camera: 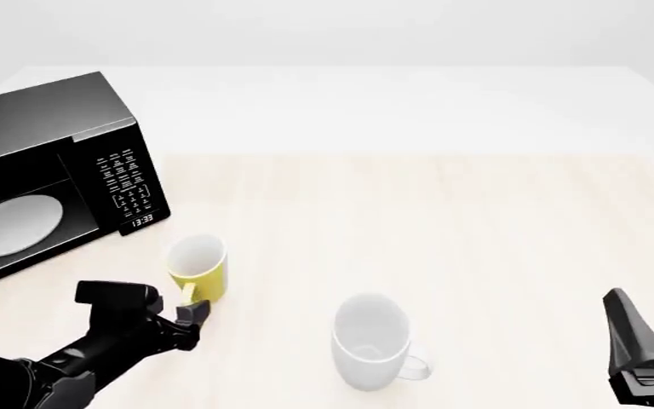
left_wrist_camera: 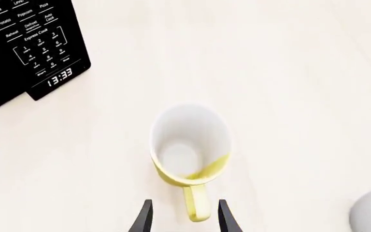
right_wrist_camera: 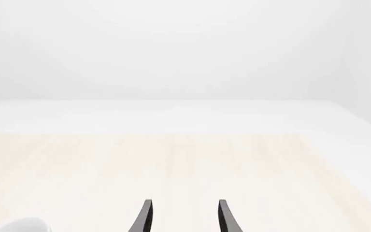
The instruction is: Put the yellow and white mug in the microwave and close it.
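Now my left claw (left_wrist_camera: 184, 217) reaches low, spread wide either side of the yellow and white mug (camera: 197, 267) handle, gripping nothing; mug stands near-right of the microwave (camera: 48, 170). Two mugs, one white mug (camera: 371, 341). Right claw (right_wrist_camera: 184, 217) open, empty.

I count two mugs on the table: one yellow and white mug (camera: 198, 267) and one all-white mug (camera: 370, 342). I count one microwave (camera: 48, 170), with one white turntable plate (camera: 11, 223) inside it and one clock display (left_wrist_camera: 60, 77) on its panel. I count two grippers in view: the left gripper (camera: 197, 313) and the right gripper (right_wrist_camera: 183, 217).
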`<state>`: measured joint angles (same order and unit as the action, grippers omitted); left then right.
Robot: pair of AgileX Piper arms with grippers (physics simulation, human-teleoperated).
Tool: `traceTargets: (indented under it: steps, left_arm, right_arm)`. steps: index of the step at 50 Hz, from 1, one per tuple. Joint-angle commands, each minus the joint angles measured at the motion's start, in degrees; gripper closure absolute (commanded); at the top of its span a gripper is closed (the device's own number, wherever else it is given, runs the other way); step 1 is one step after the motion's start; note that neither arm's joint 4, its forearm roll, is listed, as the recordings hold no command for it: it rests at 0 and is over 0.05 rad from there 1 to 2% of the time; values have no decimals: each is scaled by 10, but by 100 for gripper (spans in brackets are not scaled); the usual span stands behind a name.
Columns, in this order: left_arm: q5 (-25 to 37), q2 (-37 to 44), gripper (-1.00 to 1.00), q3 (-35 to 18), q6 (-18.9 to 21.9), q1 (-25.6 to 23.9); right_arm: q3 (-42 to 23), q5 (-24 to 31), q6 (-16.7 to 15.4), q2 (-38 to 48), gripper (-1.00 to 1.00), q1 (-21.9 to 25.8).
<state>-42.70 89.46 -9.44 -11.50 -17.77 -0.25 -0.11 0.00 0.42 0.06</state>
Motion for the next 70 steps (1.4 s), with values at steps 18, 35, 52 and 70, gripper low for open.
traceTargets:
  steps: [18, 35, 52, 70]
  left_arm:
    - [-25, 37, 100, 1, -15, 6]
    - [15, -63, 100, 26, 19, 31]
    - [42, -150, 100, 46, 64, 68]
    - [72, -225, 100, 61, 76, 117]
  right_arm:
    - [0, 0, 0, 0, -100, 0]
    - [0, 0, 0, 0, -100, 0]
    - [0, 0, 0, 0, -100, 0]
    - [0, 0, 0, 0, -100, 0]
